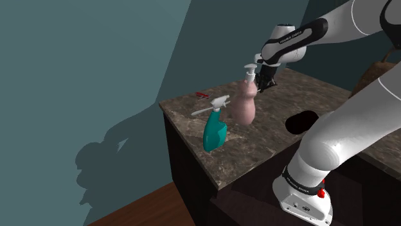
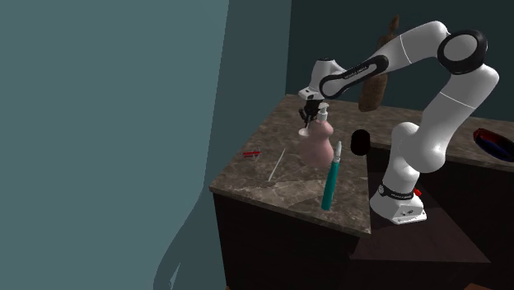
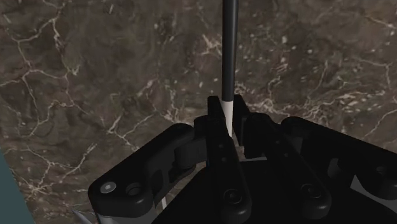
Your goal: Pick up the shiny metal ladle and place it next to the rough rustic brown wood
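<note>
My black gripper (image 3: 227, 121) is shut on a thin grey rod, the ladle's handle (image 3: 228, 51), which runs away from the fingertips over the dark marble counter. Its bowl is hidden. The gripper (image 1: 263, 83) hangs just behind a pink pump bottle (image 1: 244, 106) in the shoulder view. From the second exterior view the gripper (image 2: 310, 115) is above the counter's far part, and a thin pale line (image 2: 277, 165) slants down over the counter; I cannot tell if it is the handle. The rough brown wood (image 2: 375, 91) stands behind the arm, at the shoulder view's right edge (image 1: 371, 76).
A teal spray bottle (image 1: 214, 131) with a white trigger stands near the counter's front edge (image 2: 331, 177). A small red item (image 1: 202, 95) lies at the far corner. A black oval thing (image 1: 302, 122) sits near the stand. A blue and red bowl (image 2: 494, 142) is at the far right.
</note>
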{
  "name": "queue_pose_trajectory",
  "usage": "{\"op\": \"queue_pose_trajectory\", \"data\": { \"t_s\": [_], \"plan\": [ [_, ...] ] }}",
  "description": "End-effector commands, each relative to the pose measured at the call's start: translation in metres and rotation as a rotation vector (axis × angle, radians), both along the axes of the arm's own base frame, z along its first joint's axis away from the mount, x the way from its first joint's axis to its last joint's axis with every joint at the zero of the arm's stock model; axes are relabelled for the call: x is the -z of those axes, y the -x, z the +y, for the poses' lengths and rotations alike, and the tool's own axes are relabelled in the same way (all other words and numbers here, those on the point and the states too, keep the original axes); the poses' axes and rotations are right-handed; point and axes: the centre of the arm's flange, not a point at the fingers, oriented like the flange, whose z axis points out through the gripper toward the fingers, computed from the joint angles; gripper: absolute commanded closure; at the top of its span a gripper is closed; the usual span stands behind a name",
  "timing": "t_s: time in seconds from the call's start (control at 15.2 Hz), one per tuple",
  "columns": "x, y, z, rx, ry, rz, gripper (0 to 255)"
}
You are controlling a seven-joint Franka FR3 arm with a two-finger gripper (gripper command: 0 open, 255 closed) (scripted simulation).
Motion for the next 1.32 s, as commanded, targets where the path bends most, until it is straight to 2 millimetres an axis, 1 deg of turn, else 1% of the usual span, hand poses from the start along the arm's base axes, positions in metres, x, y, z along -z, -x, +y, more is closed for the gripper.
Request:
{"op": "queue_pose_trajectory", "data": {
  "t_s": [0.0,0.4,0.46,0.99,1.06,1.25],
  "plan": [
    [0.011,0.001,-0.001,0.0,0.0,-0.001,255],
    [0.043,0.001,-0.001,0.0,0.0,-0.001,255],
    [0.051,0.001,-0.001,0.0,0.0,-0.001,255],
    [0.051,0.001,-0.001,0.0,0.0,-0.001,255],
    [0.051,0.001,-0.001,0.0,0.0,-0.001,0],
    [0.051,0.001,-0.001,0.0,0.0,-0.001,0]
  ]
}}
